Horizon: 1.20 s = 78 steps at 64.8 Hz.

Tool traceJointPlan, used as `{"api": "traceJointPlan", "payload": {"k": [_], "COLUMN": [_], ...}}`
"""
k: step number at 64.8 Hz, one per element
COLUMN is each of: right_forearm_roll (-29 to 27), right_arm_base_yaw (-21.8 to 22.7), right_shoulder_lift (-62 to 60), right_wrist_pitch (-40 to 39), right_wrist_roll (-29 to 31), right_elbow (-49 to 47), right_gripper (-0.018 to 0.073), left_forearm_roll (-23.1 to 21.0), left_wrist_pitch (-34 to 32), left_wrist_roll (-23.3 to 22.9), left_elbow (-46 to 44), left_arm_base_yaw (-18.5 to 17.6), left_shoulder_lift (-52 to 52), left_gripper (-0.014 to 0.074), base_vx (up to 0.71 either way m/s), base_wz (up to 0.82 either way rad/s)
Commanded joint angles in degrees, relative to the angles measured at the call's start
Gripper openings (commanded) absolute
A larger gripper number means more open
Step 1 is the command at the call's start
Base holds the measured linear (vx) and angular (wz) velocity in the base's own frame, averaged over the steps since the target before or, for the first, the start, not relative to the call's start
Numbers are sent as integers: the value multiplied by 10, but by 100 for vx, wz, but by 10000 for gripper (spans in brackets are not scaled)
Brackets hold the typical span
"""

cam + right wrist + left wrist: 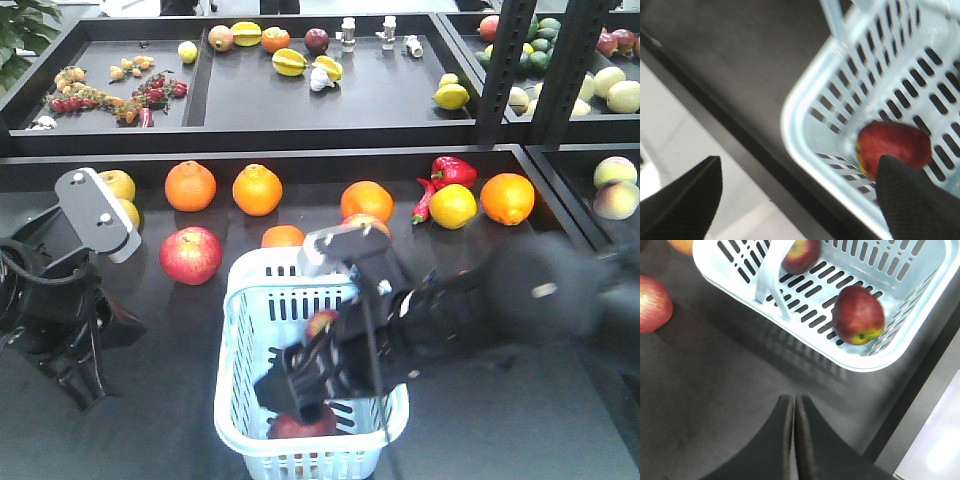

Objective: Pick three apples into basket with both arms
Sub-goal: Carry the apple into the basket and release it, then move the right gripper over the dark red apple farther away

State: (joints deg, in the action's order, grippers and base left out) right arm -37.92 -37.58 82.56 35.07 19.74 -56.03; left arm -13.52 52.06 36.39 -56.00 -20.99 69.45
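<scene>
Two apples are seen in the basket (240, 300): one red apple (858, 315) near its corner and a second apple (801, 254) farther in. A third is not visible. The right end effector (795, 197) is opened wide above the basket; the left end effector (794, 412) is closed on nothing over the surface (715, 390), left of the basket.

oranges (257, 190), red peppers (450, 172), large pinkish apple (190, 255)

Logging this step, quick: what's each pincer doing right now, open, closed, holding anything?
Left pincer: closed, empty, over the dark table beside the basket.
Right pincer: open, holding nothing, above an apple in the basket.
</scene>
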Motion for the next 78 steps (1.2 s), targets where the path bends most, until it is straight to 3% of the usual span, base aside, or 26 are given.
{"api": "traceJointPlan", "payload": {"k": [1,10,19,31,38,53,78], "right_forearm_roll": [7,78,201,294,311,320,349], "right_arm_base_yaw": [0,39,125,229,269,310,326], "right_shoulder_lift": [-50,-73,-65,-38,1,119,326], "right_wrist_pitch": [-3,40,117,163,189,209,301], "right_wrist_roll": [-21,-80,-160,-181,-174,-175,-186], "right_elbow": [-35,-89,-157,-217,-248,-307,-494], "right_gripper": [575,575,575,575,575,575,575], "left_forearm_roll": [-14,-14,-14,-14,-14,-14,-14], "left_wrist_pitch": [-25,-25,-25,-26,-26,-26,-25], "left_wrist_roll": [-1,-1,-1,-1,-1,-1,-1], "left_elbow": [-13,-13,-13,-13,-13,-13,-13], "left_arm_base_yaw": [0,0,0,0,0,0,0], "left_shoulder_lift": [-15,-15,-15,-15,-15,-15,-15], "left_gripper": [-6,-6,-6,-6,-6,-6,-6], "base_vx": [0,0,0,0,0,0,0], "base_wz": [0,0,0,0,0,0,0]}}
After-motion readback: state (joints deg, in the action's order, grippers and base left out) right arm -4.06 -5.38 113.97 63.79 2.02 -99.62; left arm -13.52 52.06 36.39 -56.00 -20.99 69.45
